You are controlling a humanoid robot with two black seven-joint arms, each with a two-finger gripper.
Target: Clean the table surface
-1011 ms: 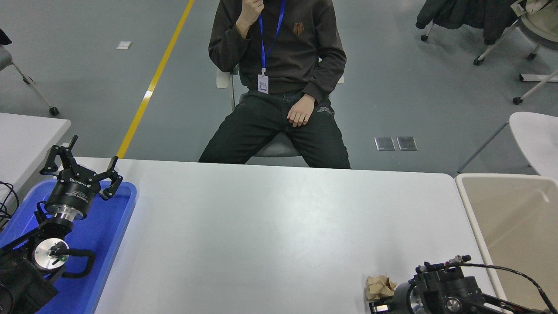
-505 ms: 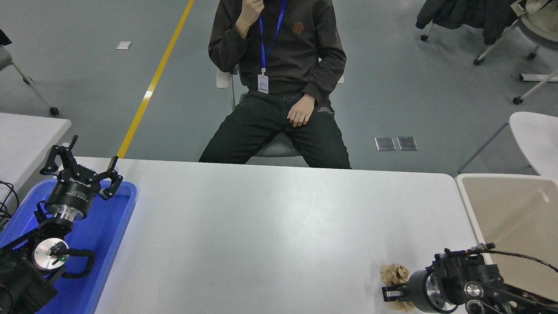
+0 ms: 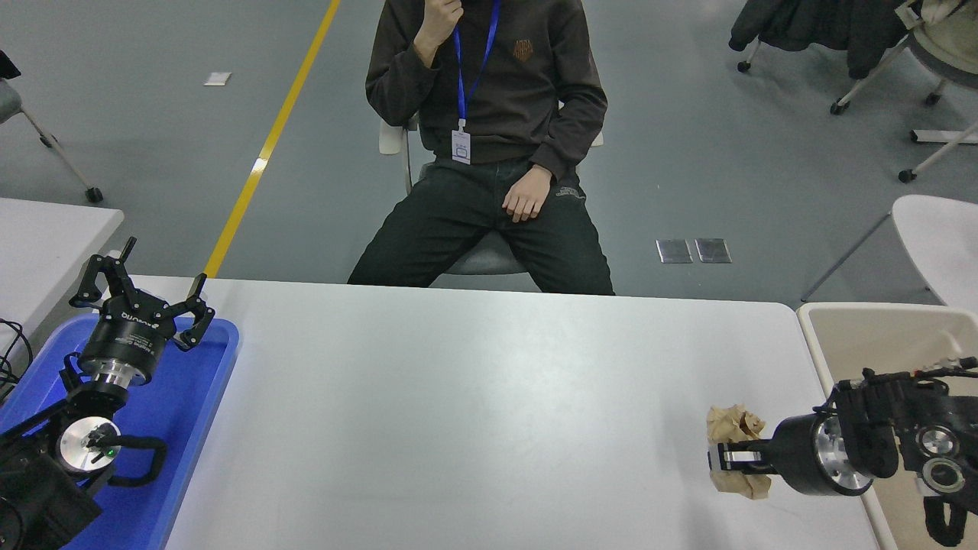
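**Paper wad carried toward the beige bin**

Since the earlier frames, the right pincer (image 3: 726, 459) has swung from the worktop's near edge up and to the right, bringing the crumpled brown paper wad (image 3: 732, 425) with it; its fingers are clamped on the wad, which bulges above and below them. Wad and pincer now sit close to the beige bin (image 3: 879, 336) standing just beyond the worktop's right edge. Judging by this, the clearing is nearly done: the wad only needs to pass over the bin's rim and be let go.

One wad is in view, one bin, and one blue tray (image 3: 183, 412) at the far left, well away from the bin. The white worktop (image 3: 474, 397) spreads between tray and bin. The left pincer (image 3: 145, 286) is parked over the tray, fingers spread. One person (image 3: 489, 145) sits beyond the worktop's far edge.
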